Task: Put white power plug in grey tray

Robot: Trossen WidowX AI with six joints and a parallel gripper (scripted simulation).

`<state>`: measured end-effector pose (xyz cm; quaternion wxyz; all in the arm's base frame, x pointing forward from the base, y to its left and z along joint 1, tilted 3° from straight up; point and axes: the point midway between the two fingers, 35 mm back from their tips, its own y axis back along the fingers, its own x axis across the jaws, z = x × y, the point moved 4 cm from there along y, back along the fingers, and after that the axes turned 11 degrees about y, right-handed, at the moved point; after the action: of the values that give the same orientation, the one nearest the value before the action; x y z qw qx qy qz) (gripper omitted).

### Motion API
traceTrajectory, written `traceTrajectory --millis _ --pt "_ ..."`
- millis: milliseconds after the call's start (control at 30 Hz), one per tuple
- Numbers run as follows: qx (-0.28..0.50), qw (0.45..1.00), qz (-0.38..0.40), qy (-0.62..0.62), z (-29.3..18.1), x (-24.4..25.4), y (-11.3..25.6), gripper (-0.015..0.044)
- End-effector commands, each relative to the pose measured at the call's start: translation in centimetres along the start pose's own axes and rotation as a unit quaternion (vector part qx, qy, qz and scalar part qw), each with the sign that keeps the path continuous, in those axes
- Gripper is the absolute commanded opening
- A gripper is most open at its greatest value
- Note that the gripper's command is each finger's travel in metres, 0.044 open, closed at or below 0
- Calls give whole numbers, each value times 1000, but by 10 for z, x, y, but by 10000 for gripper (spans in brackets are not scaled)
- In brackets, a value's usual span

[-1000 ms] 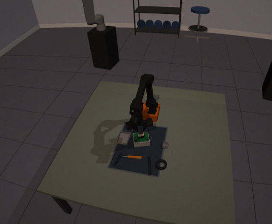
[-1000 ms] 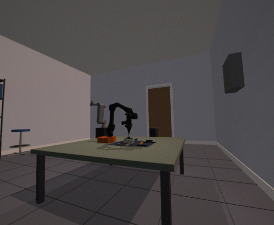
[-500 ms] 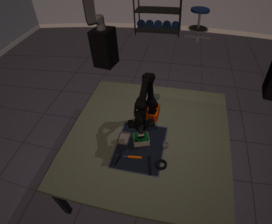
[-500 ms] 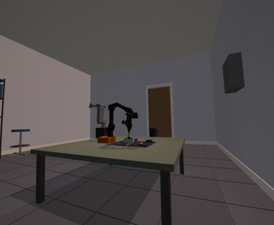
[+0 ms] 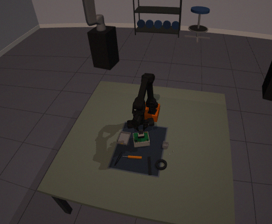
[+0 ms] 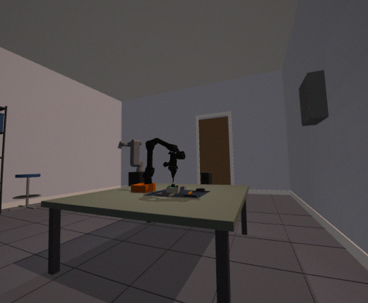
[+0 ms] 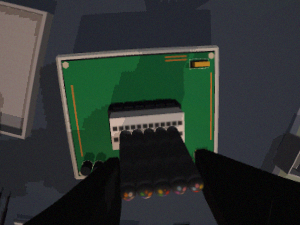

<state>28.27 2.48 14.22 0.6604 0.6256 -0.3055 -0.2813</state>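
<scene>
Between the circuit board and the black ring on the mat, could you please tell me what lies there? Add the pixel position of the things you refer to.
The top view shows a dark strip (image 5: 149, 166) lying between the circuit board (image 5: 144, 139) and the black ring (image 5: 156, 164), nearer the ring.

End effector (image 5: 141, 130) (image 6: 173, 181) (image 7: 157, 163) pointing down, pinched.
</scene>
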Motion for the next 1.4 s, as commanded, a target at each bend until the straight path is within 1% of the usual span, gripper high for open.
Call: traceTrajectory --millis 0,167,433,733,767,900,1233,1367 --pt "11 1000 -1 2 1 1 16 0" --pt "11 1000 -1 2 1 1 17 0" --pt "11 1000 -1 2 1 1 -8 0" --pt "11 1000 -1 2 1 1 -8 236" --pt "11 1000 -1 2 1 1 -8 249" --pt "11 1000 -1 2 1 1 -8 249" --pt "11 1000 -1 2 0 1 -24 249" --pt "11 1000 -1 2 0 1 -25 249"
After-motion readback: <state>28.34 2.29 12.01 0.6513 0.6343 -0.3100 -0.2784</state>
